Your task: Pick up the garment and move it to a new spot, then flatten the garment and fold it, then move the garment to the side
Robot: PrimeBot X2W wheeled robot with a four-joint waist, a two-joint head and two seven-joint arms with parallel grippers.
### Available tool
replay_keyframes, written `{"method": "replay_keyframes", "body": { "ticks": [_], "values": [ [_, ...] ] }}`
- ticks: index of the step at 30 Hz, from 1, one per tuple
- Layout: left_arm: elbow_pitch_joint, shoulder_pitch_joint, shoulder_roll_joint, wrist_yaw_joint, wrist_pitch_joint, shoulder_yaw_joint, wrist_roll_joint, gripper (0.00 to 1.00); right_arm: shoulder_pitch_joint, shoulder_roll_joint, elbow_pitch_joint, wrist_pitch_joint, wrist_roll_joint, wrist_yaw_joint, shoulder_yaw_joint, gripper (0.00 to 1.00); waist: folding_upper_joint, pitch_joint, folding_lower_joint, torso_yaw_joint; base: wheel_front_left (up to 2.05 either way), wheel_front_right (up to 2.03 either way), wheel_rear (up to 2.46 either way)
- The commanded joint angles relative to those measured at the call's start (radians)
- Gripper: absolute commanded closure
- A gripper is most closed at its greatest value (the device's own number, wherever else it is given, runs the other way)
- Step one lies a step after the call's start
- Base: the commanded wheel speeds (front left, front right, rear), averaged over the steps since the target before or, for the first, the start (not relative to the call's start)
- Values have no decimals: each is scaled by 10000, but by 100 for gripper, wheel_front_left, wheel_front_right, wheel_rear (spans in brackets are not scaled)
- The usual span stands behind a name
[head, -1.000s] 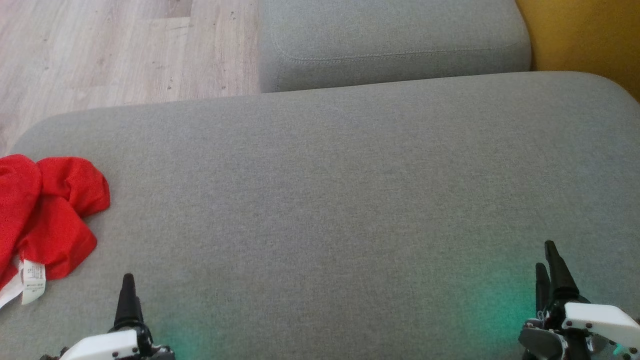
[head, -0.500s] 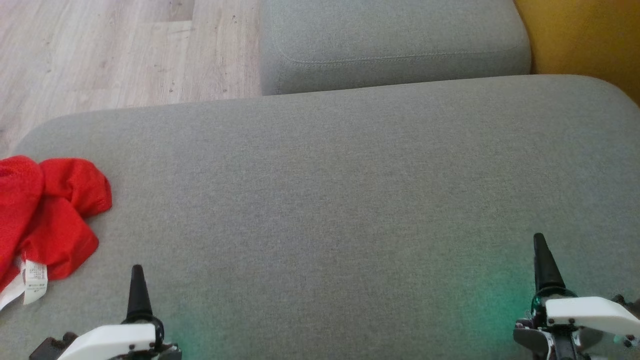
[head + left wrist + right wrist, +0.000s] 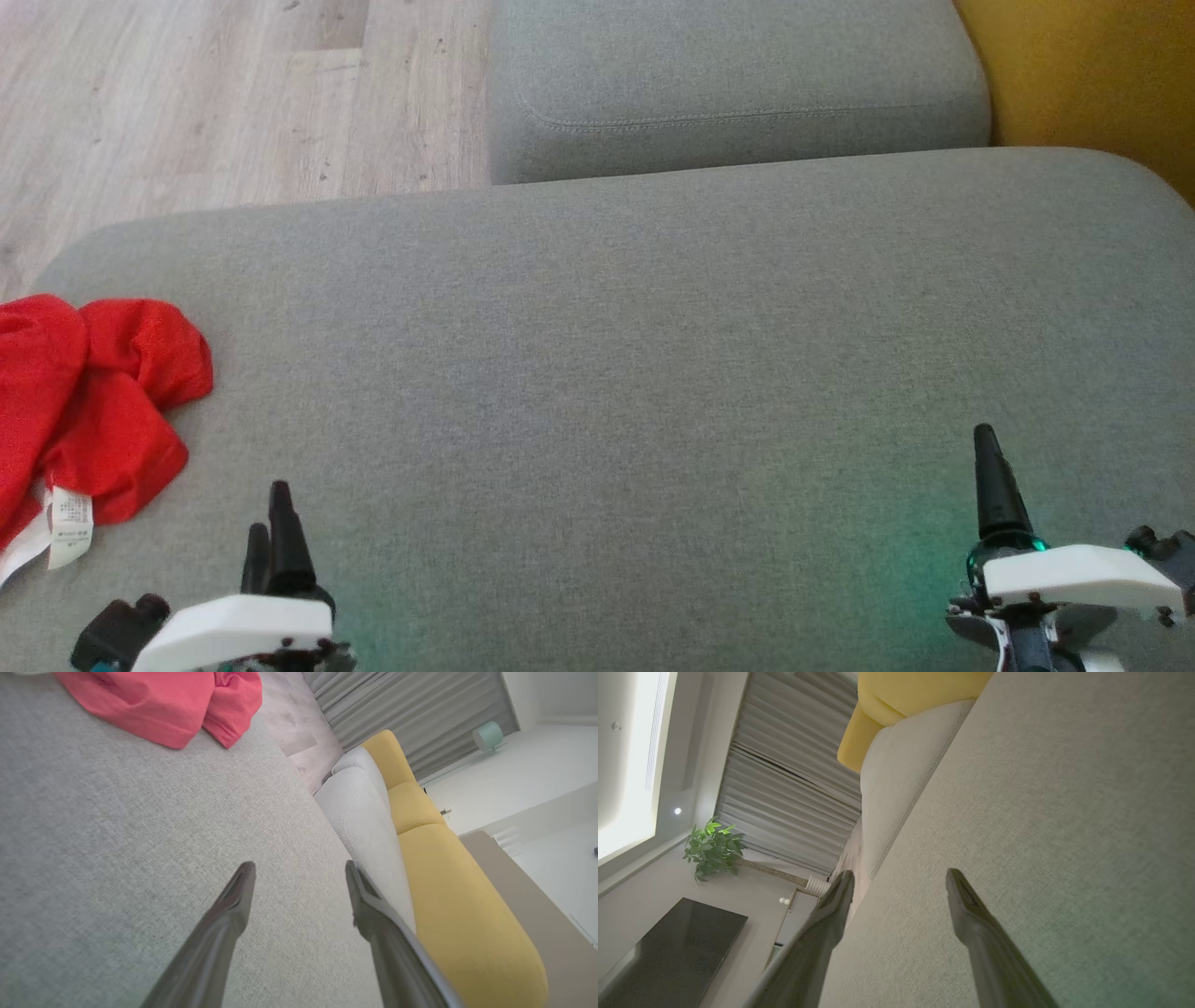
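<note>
Here's the crumpled red fabric garment, bunched in a heap at the left edge of the broad grey fabric seat cushion, part of it running out of the head view. A white care label pokes out from its near hem and lies flat on the grey weave.

The left gripper sits at the lower left, its two long dark fingers pointing up the cushion, near the garment but apart from it, to its right. From the left wrist view the jaws are spread wide, with bare grey cloth showing between them and the red heap up ahead at the far left.

Over on the other side, the right gripper hovers at the lower right, well apart from the garment. In the right wrist view its jaws are spread wide too, with grey cushion showing between them. A faint green glow washes the fabric beside each wrist.

Beyond the seat sits a second, smaller grey cushion, a mustard-yellow sofa at the far right, and pale wood-plank floor at the far left.
</note>
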State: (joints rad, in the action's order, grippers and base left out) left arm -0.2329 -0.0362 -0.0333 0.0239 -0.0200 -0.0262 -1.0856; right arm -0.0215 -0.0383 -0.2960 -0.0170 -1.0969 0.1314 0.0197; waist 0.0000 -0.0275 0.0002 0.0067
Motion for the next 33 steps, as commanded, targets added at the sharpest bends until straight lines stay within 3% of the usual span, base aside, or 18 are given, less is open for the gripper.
{"method": "replay_keyframes", "body": {
  "ticks": [1, 13, 33],
  "values": [
    [371, 178, -93, -75, -119, 18, 439, 0, 276, -68, 444, -140, 378, -3, -156, 0, 0, -6, -2, 9, 0, 0, 0],
    [658, 158, -170, -504, -471, -397, 2378, 0, 209, -75, 742, -494, 1919, -4, -449, 0, 0, -85, -2, 84, 0, 0, 0],
    [988, -228, -239, -1196, -1029, -890, 4629, 0, 37, -88, 830, -1053, 4177, -5, -1204, 0, 0, -399, -2, -52, 0, 0, 0]
  ]
}}
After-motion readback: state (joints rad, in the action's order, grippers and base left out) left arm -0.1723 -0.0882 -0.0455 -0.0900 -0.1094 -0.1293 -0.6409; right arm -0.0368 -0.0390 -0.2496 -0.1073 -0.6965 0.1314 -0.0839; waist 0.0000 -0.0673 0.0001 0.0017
